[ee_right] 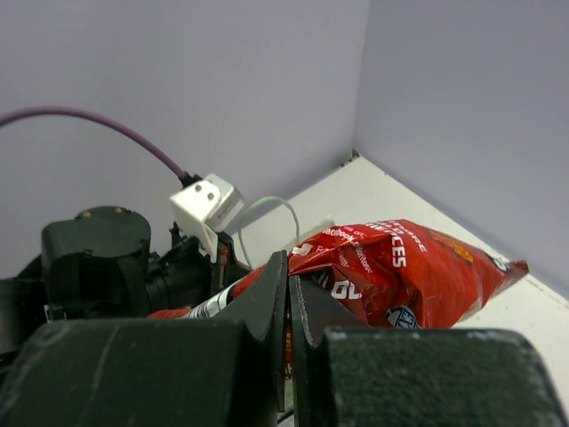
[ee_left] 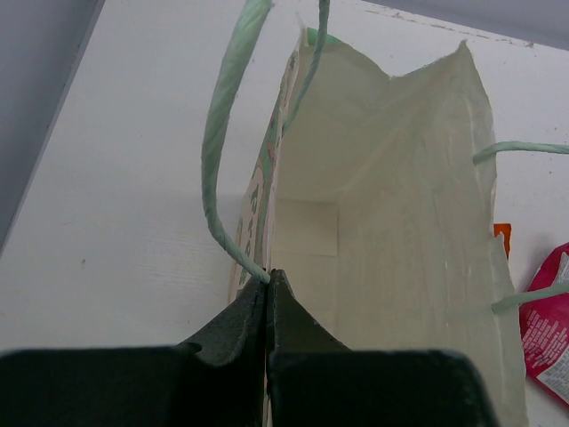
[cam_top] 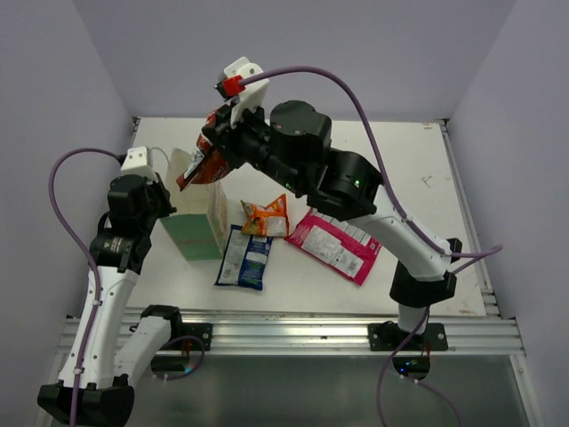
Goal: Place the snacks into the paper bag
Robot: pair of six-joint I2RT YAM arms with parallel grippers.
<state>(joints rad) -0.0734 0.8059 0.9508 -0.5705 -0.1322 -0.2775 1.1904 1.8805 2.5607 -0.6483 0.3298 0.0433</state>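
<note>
Top external view: red packet (cam_top: 196,167) over the paper bag (cam_top: 197,237).
My left tool (ee_left: 268,289) pinches the bag's rim; my right tool (ee_right: 289,285) pinches the packet.

Wht/blk arms (cam_top: 404,238), purple cables (cam_top: 307,69), blk left claw (ee_left: 267,279) & right claw (ee_right: 287,274)

White table (cam_top: 427,160), lavender walls (cam_top: 293,53)
</note>
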